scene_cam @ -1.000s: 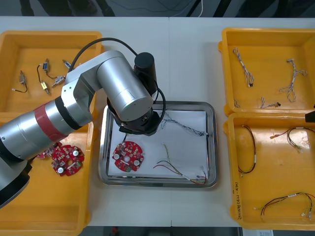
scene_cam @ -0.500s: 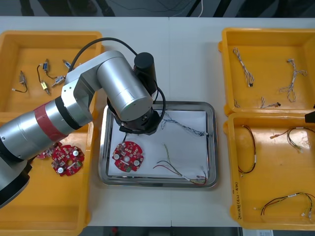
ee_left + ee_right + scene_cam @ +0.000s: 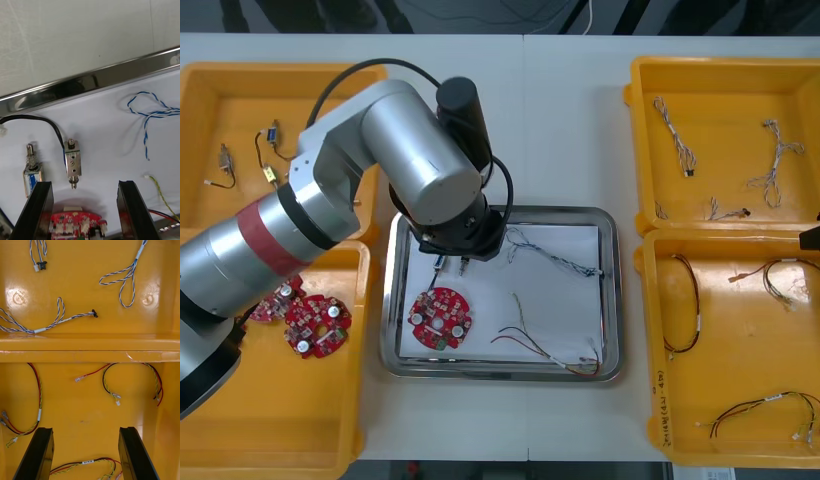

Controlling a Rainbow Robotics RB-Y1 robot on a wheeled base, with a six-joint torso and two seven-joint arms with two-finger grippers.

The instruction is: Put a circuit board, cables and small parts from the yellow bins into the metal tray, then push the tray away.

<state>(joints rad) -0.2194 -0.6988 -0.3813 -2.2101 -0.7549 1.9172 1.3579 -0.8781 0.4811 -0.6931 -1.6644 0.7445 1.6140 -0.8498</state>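
L tool [image 3: 84,185]: released, fingers apart, above metal tray [image 3: 610,300] at its 10 o'clock corner. Two small metal parts [image 3: 73,163] lie on tray's white inside, just beyond the fingers; circuit board [image 3: 439,318] at tray's 8 o'clock. R tool [image 3: 86,429]: released, over yellow bin [image 3: 82,408] w/ red-yellow cables [image 3: 108,386].

Light table [image 3: 570,130], a seam [image 3: 523,120] down its middle; dark floor [image 3: 460,14] beyond its far edge.

Light table [image 3: 560,120], metal tray [image 3: 612,300] at its middle (white inside), two yellow bins [image 3: 720,100] at each side
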